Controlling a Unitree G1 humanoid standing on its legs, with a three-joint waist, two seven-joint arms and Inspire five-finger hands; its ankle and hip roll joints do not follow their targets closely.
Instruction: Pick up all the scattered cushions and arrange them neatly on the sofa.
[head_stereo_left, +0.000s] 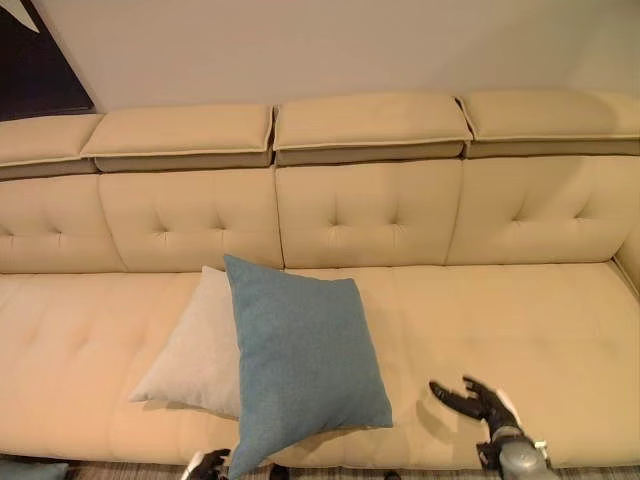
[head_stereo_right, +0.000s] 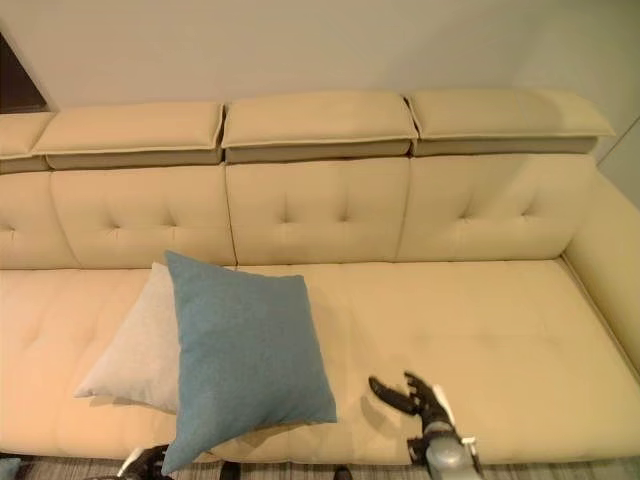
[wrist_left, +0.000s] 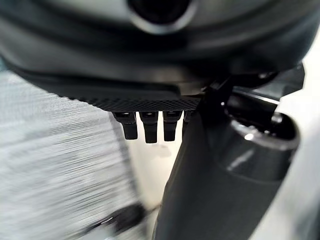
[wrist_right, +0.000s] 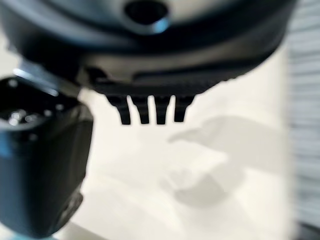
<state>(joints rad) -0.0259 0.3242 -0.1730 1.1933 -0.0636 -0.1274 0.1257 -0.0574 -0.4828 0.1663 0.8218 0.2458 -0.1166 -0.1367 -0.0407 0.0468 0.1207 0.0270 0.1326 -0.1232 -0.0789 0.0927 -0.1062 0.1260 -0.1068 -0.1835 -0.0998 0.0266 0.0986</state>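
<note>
Cream and tufted, the sofa (head_stereo_left: 500, 320) runs the whole width of the scene against a pale wall, its seat bare on the right; two cushions lie left of centre on the seat — a blue cushion (head_stereo_left: 300, 360) on top, tilted, its near corner hanging past the front edge, and a white cushion (head_stereo_left: 195, 350) half under it to the left. At the near left corner a further bit of blue (head_stereo_left: 30, 470) shows on the floor, possibly another cushion; too little shows to tell.

Low at the near edge, the right hand (head_stereo_left: 480, 403) hangs over the seat with fingers spread and thumb out, holding nothing; its wrist view shows straight fingertips above bare upholstery. Just below the blue cushion's overhanging corner sits the left hand (head_stereo_left: 207, 464); its own wrist view shows fingers hanging straight, nothing in them.

By my reading, both cushions are on the sofa but piled askew — the step in hand is tidying; next, the blue one wants lifting off and standing against the backrest.
</note>
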